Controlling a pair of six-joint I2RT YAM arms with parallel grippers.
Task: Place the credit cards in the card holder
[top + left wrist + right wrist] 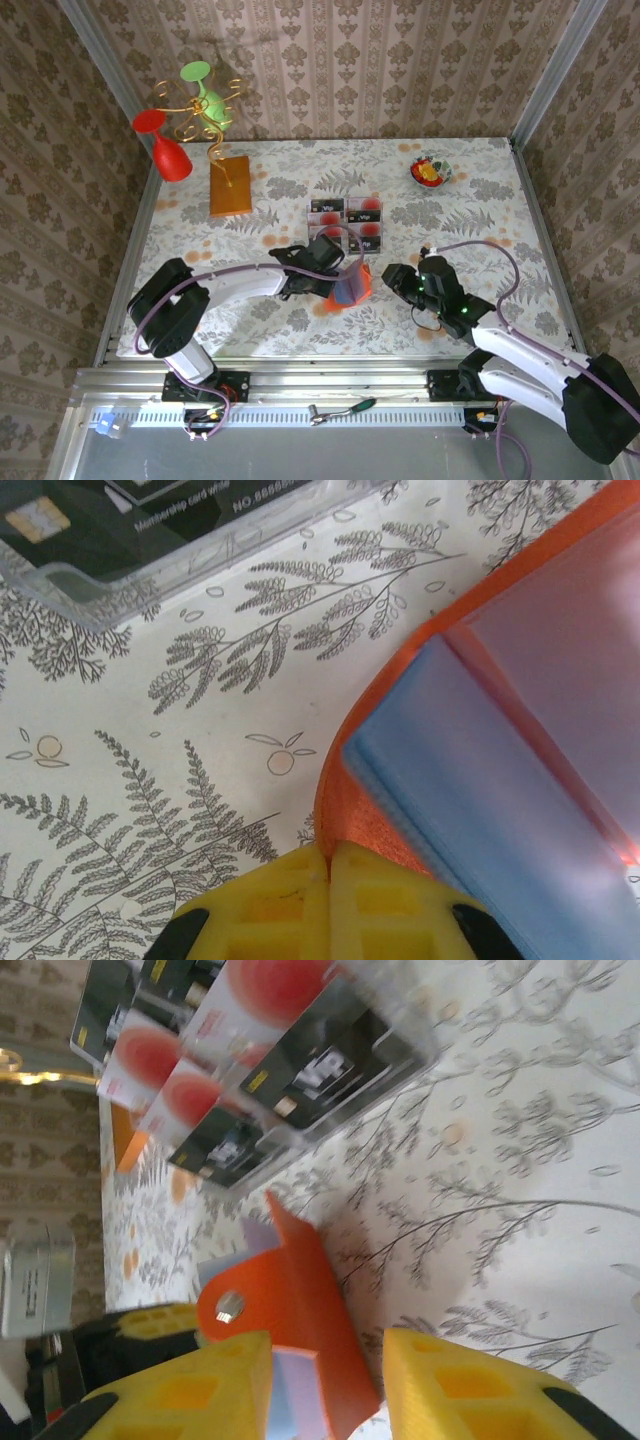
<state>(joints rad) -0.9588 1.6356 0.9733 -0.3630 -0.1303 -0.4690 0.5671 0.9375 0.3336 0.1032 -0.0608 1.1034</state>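
Orange card holder [356, 284] beside credit cards [345, 212], block [230, 185] and bowl [431, 172] beyond

"Membership card" on credit cards [92, 538]

Left wrist view: the card holder [400, 810] is running off the right and bottom edges, and the credit cards [120, 530] are getting cropped at the top. Right wrist view: the credit cards [300, 1070] are blurring, "VIP" lettering still readable, and the right gripper [325, 1355] is getting cut off by the bottom edge. From above, the contents of the small bowl [431, 172] are looking too tiny to name.
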